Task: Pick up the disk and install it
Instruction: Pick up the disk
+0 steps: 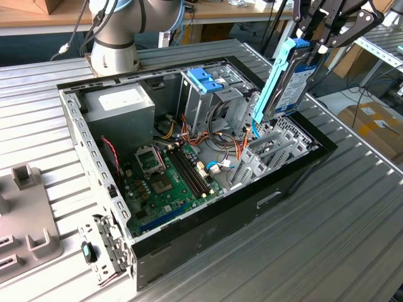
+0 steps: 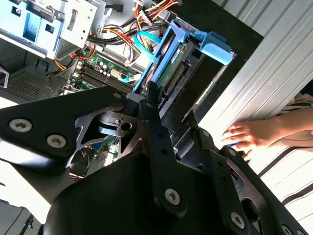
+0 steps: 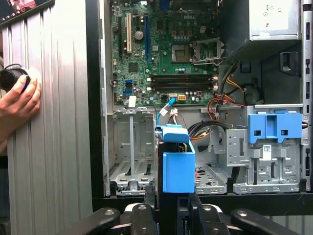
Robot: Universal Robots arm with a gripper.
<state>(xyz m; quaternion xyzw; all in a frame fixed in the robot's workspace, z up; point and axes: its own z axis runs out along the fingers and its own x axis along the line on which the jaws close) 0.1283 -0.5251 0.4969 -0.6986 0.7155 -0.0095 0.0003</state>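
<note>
The disk (image 1: 288, 82) is a grey drive with a white-and-blue label in a light-blue carrier. It hangs nearly upright, its lower end just inside the open computer case (image 1: 264, 204) near the exterior view's right. My gripper (image 1: 315, 45) is shut on its upper end. The first wrist view shows the disk (image 3: 178, 169) edge-on between my black fingers (image 3: 145, 211), above an empty metal drive bay (image 3: 131, 147). In the second wrist view the disk (image 2: 168, 61) points down into the case.
Inside the case are a grey power supply (image 1: 119, 104), a motherboard (image 1: 167, 179), loose cables and a tall drive cage with a blue latch (image 1: 204, 78). A person's hand (image 3: 18, 104) rests on the ribbed table (image 1: 352, 226) beside the case. Grey fixtures (image 1: 25, 214) lie at the exterior view's left.
</note>
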